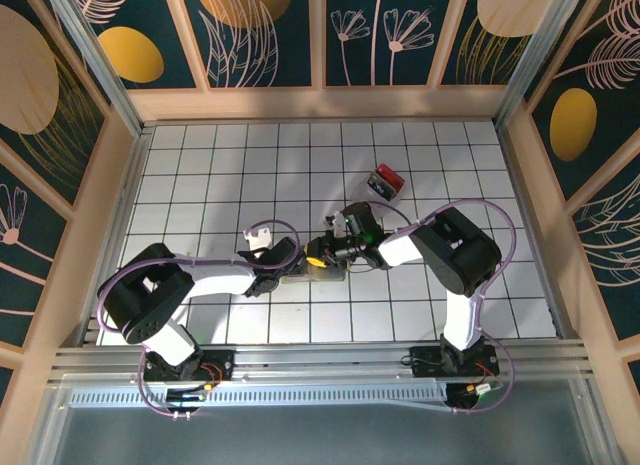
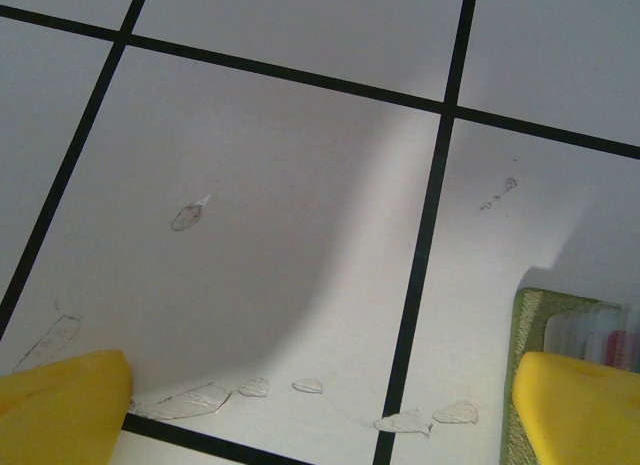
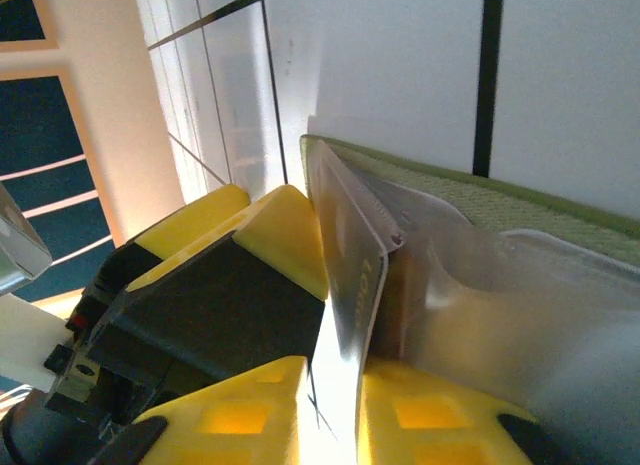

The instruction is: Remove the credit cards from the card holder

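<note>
Where the two arms meet near the middle of the white gridded desk, the yellow-green card holder lies flat beneath their tips. Its clear plastic sleeves face up. The left fingers are spread wide and grip nothing. One hangs over bare desk, and the other sits over the holder's woven edge. The right fingers are pinched together on a pale, glossy card with raised digits. The card stands on edge, tilted up out of the sleeves, with its lower end caught between the two yellow tips. Farther back on the desk, to the right and well apart from the holder, sits a small red and black pile. I cannot tell what is in it.
</note>
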Controlling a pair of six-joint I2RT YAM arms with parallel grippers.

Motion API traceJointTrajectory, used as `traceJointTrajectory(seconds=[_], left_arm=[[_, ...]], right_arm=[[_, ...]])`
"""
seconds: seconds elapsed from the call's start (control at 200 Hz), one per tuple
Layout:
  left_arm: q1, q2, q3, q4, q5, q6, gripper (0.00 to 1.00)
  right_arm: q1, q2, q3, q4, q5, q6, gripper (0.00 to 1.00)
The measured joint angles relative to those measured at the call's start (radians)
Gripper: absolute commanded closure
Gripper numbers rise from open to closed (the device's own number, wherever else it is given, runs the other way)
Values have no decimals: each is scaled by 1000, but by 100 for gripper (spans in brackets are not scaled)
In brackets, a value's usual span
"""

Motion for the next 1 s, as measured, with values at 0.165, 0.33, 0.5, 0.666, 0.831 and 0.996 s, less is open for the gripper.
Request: traceJointTrajectory(seconds=[0.165, 0.33, 0.5, 0.666, 0.831, 0.996], left_arm=[[0, 6, 8, -4, 0, -7, 1], [0, 13, 17, -14, 0, -8, 1], [0, 13, 17, -16, 0, -14, 1], [0, 13, 17, -16, -1, -14, 1], [-1, 12, 17, -16, -2, -14, 1], [-1, 10, 26, -30, 0, -5, 1]], right_arm=[[-13, 6, -72, 161, -4, 84, 87], [-30, 26, -129, 313, -24, 156, 87], [-34, 26, -144, 356, -27, 173, 89], [-35, 1, -142, 246, -6, 105, 98], [-34, -73, -68, -29, 54, -36, 100], [-32, -103, 8, -249, 129, -150, 100]])
